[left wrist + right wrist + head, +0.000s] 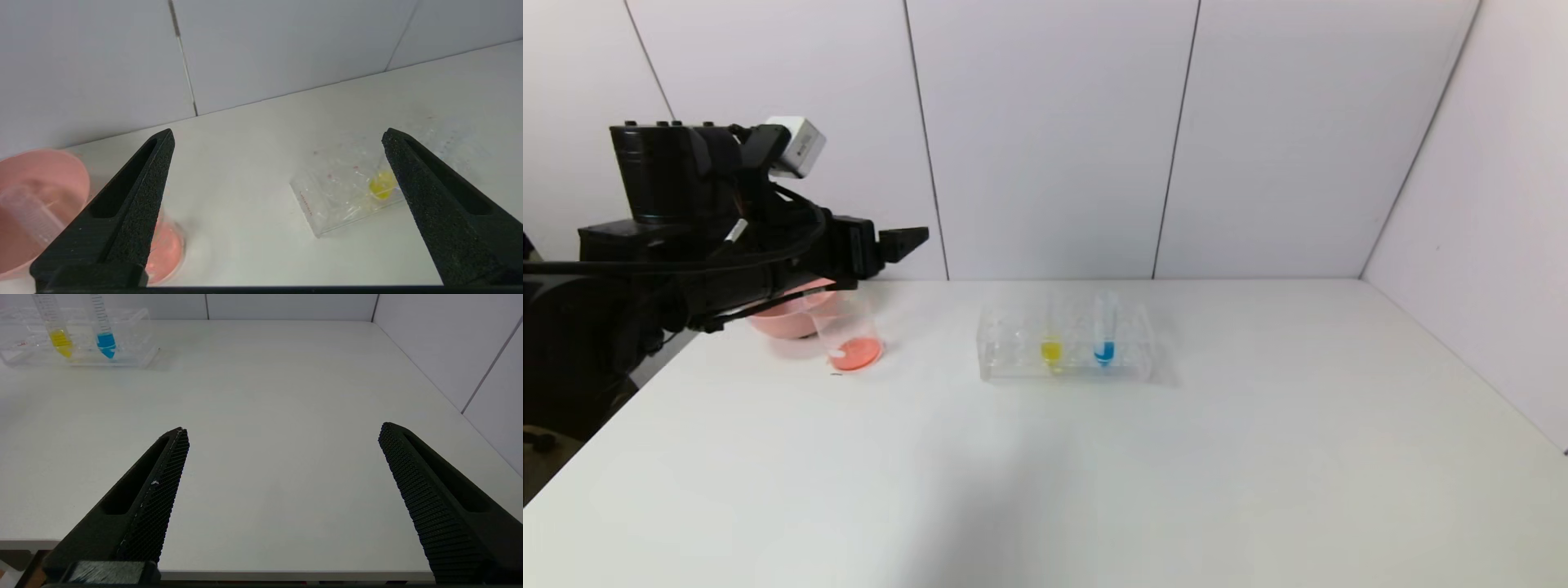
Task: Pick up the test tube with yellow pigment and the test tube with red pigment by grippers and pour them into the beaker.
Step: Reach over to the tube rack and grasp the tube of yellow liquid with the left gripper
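Observation:
The beaker (849,333) stands at the table's left with red-orange liquid in its bottom; it also shows in the left wrist view (168,247), partly behind one finger. The yellow test tube (1051,341) stands upright in the clear rack (1013,347), and shows in both wrist views (382,185) (58,332). No tube holding red liquid shows; a clear empty tube (28,212) lies in the pink bowl. My left gripper (913,238) (278,134) is open and empty, raised above and in front of the beaker. My right gripper (284,428) is open and empty over the table's front edge, outside the head view.
A blue-liquid tube (1103,336) (104,337) stands in the rack to the right of the yellow one. The pink bowl (780,320) (61,171) sits just behind the beaker. The white table (1143,490) meets walls at the back and right.

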Motion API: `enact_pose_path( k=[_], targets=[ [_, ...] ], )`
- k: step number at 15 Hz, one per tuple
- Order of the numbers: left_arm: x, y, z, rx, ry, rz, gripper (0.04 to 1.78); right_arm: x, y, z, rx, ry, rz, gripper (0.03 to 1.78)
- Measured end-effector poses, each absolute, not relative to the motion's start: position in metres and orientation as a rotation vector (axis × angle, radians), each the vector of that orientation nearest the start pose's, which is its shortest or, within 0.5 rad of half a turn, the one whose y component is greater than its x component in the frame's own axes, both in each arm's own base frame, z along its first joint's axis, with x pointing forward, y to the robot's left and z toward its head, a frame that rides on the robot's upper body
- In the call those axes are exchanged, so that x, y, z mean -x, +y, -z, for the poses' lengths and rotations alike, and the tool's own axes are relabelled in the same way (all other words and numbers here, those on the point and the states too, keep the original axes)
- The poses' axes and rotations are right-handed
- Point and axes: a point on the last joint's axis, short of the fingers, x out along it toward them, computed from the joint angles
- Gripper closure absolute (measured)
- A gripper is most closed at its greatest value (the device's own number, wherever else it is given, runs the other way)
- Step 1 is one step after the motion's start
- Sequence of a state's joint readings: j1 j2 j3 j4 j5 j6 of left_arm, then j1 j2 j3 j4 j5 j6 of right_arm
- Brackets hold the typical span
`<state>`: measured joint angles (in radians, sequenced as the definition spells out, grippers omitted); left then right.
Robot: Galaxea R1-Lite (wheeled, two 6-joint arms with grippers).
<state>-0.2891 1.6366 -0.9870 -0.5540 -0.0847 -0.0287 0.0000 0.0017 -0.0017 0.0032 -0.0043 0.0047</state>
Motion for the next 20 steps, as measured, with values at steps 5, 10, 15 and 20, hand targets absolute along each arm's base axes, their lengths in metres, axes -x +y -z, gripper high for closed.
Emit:
enact_pose_path(
  k=[5, 10, 15, 20],
  targets=[
    [-0.263, -0.150, -0.231, 0.034, 0.048, 0.424, 0.05, 0.023, 0.000, -0.076, -0.005, 0.003, 0.005, 0.11],
    [-0.244, -0.190, -0.207, 0.049, 0.045, 0.435, 0.05, 0.023, 0.000, -0.076, -0.005, 0.003, 0.004, 0.11],
    [-0.253, -0.214, -0.181, 0.057, 0.030, 0.375, 0.05, 0.023, 0.000, -0.076, -0.005, 0.003, 0.005, 0.11],
    [-0.268, -0.229, -0.156, 0.019, 0.080, 0.356, 0.05, 0.023, 0.000, -0.076, -0.005, 0.003, 0.005, 0.11]
  ],
)
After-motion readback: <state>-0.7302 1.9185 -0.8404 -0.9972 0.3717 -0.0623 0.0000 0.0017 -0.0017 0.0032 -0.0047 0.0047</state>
